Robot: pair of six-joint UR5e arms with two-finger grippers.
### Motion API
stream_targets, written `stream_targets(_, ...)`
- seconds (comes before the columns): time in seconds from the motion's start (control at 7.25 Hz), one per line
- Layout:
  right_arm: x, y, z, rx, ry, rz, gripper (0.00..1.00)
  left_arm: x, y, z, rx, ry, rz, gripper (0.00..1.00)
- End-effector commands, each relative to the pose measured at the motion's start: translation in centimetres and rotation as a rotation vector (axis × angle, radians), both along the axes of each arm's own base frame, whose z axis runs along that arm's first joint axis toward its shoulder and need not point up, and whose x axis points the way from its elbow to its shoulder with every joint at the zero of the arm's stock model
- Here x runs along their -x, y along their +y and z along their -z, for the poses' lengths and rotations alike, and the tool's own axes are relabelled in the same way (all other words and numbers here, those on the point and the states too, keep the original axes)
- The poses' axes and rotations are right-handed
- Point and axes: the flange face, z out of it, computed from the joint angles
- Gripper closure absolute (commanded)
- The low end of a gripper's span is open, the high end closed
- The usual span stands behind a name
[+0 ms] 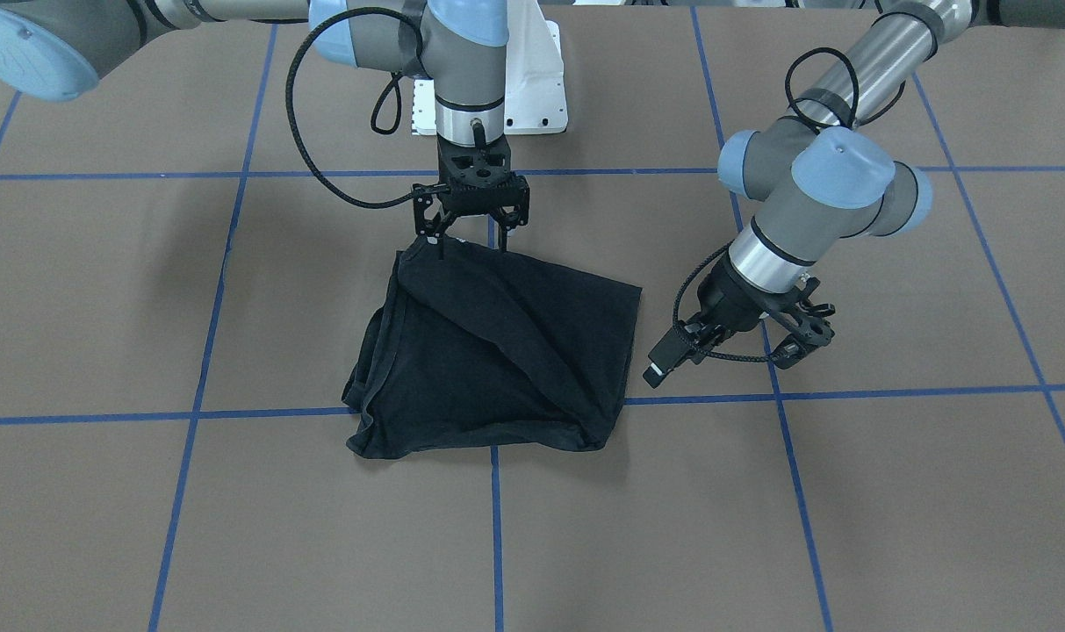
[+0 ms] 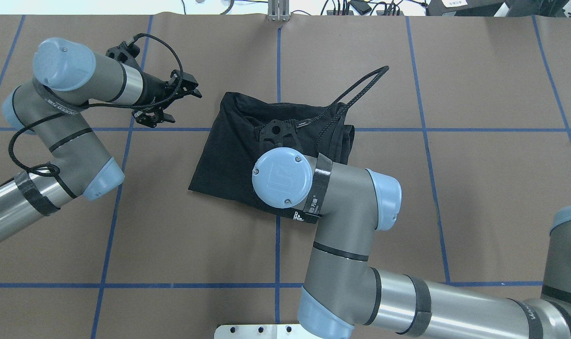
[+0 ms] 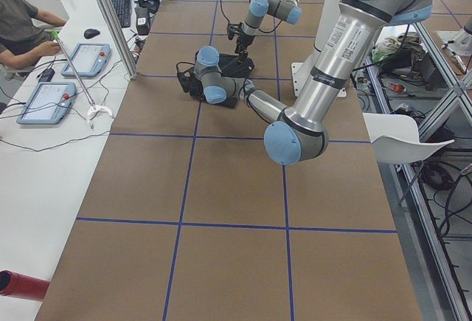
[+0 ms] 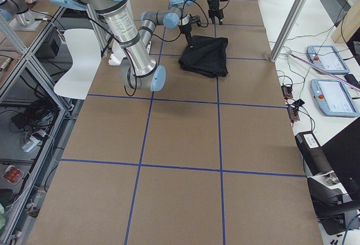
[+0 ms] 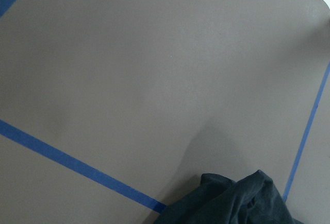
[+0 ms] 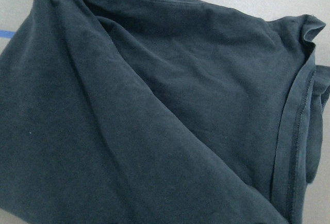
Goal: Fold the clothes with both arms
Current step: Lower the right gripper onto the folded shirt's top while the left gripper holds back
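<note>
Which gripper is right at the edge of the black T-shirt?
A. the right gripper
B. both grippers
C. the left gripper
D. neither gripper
A: the right gripper stands at the T-shirt edge nearest the robot's base, while the left gripper is off to the side over the table.

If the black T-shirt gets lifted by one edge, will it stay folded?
Probably not: the T-shirt lies in loose, soft creases, so it likely drapes and unfolds. It looks thin, so it is likely light. Pushed, it would probably bunch up.
</note>
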Motion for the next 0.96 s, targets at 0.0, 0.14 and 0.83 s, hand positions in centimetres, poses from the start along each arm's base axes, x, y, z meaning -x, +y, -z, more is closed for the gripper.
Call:
stream_targets(0.0, 3.4, -1.2, -0.1, -0.092, 0.024, 0.021, 0.19, 0.3, 0.1, 0.3, -0.005, 0.004, 0.002, 0.0)
stream_targets(0.14, 5.9, -0.9, -1.2, -0.139, -0.002, 0.061, 0.19, 0.4, 0.2, -0.1, 0.0, 0.0, 0.002, 0.0)
stream_targets(0.83, 6.7, -0.2, -2.6, -0.158, 0.019, 0.074, 0.46, 0.1, 0.4, -0.2, 0.0, -0.001, -0.005, 0.0)
